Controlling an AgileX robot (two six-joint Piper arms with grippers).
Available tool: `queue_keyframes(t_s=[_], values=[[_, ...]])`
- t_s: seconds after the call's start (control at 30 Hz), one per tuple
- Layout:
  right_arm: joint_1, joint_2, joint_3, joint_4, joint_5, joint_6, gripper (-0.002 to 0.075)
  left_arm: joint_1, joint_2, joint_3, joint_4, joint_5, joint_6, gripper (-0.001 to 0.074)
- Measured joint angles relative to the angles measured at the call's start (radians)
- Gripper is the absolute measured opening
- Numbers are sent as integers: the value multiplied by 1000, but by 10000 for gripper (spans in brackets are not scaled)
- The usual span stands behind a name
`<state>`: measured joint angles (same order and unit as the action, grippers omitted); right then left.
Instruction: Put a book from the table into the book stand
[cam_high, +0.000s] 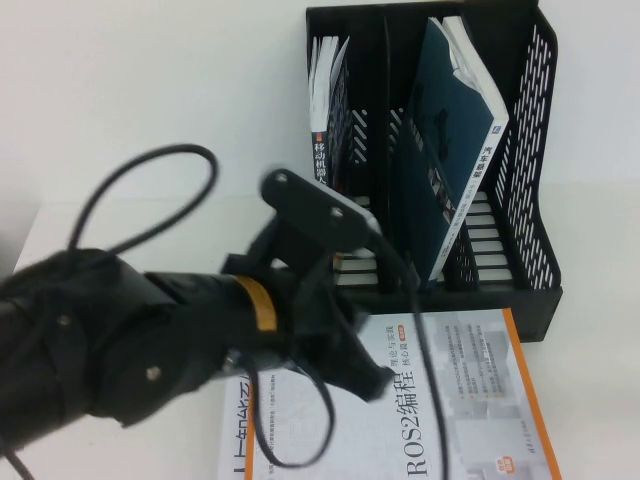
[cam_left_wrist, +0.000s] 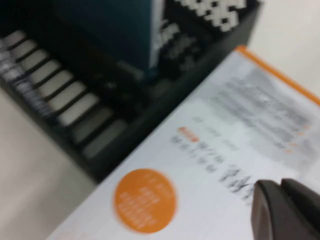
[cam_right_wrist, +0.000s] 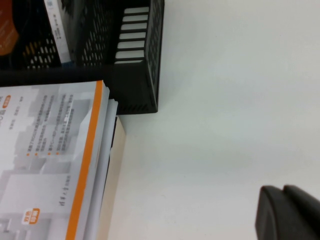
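The book (cam_high: 440, 170) stands tilted in the middle slot of the black book stand (cam_high: 535, 120), teal back facing left, white spine to the front. My left gripper (cam_high: 375, 380) hovers in front of the stand, over the orange-bordered ROS2 book (cam_high: 450, 400), shut and holding nothing. The left wrist view shows its closed tips (cam_left_wrist: 280, 192) above that cover, with the teal book (cam_left_wrist: 110, 25) and the stand's slatted floor (cam_left_wrist: 75, 100) beyond. My right gripper (cam_right_wrist: 282, 192) is shut over bare white table (cam_right_wrist: 225, 100), off the stand's corner (cam_right_wrist: 140, 75); the high view does not show it.
A black-spined book (cam_high: 325, 150) with white characters stands in the stand's left slot. The ROS2 book (cam_right_wrist: 45, 150) lies flat on another book, right against the stand's front. My left arm's cable (cam_high: 150, 170) loops above the table (cam_high: 150, 100).
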<state>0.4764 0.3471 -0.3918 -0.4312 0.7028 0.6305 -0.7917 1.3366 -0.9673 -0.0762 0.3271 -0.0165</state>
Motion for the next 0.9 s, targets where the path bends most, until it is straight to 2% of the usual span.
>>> queue_keyframes(t_s=[0.23, 0.4, 0.6, 0.77, 0.9], values=[[-1, 0, 0, 0, 0, 0, 5, 100, -164, 0, 151, 45, 0, -2], [-1, 0, 0, 0, 0, 0, 5, 189, -403, 0, 184, 219, 0, -2], [-1, 0, 0, 0, 0, 0, 5, 362, -690, 80, 171, 417, 0, -2], [-1, 0, 0, 0, 0, 0, 5, 505, -924, 238, 138, 414, 0, -2], [-1, 0, 0, 0, 0, 0, 5, 641, -1079, 378, 36, 409, 17, -2]])
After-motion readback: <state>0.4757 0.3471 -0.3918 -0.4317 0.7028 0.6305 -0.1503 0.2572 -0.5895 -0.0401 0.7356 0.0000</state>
